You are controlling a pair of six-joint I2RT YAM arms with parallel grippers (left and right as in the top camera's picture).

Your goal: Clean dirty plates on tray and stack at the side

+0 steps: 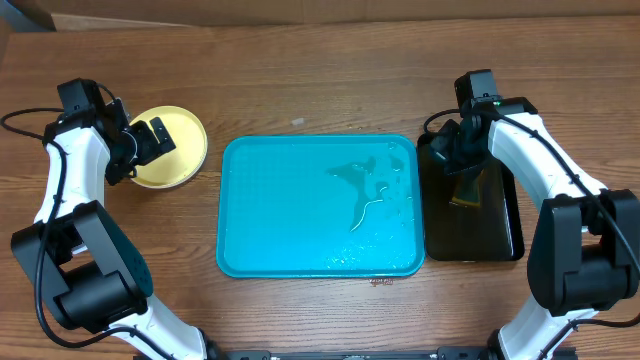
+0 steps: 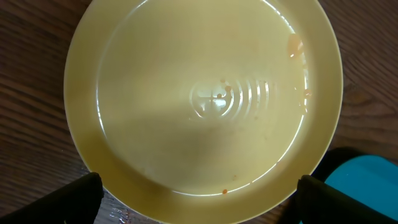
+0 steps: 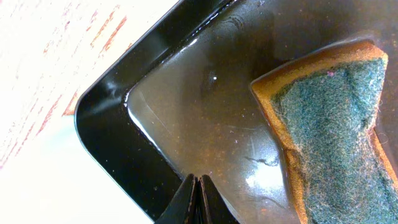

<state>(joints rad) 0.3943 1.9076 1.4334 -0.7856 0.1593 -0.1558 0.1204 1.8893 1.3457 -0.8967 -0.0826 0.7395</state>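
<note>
**A:** Where has the plate ended up?

**B:** The pale yellow plate (image 1: 188, 152) lies flat on the table (image 1: 320, 90), at nine o'clock from the turquoise tray (image 1: 280, 220). It is just beside the rim and off the tray. The tray holds only water streaks (image 1: 362, 198).

**A:** And the white ones?

**B:** I can't tell. They may lie under the yellow one, but the overhead view is too small to show a stack's edge.

**A:** The claws?

**B:** The left gripper (image 2: 199, 198) hovers over the plate with its fingers spread wide, clamped on nothing. The right gripper (image 3: 196, 196) hangs over the black tray (image 3: 118, 118), at three o'clock from the blue one. Its fingers are pressed together and empty, and the sponge (image 3: 336, 124) lies in shallow water just beside them.

**A:** So how should this go?

**B:** I'd judge the plate is being left at the side. The left arm should rise straight up, so a spread finger doesn't catch the rim and drag the plate. There's still an orange smear (image 2: 295, 45) at about one o'clock on the inner wall, with specks near the centre. That probably calls for another wipe, with the right fingers parted, closed across the sponge's narrow sides and rubbed over that spot.
</note>
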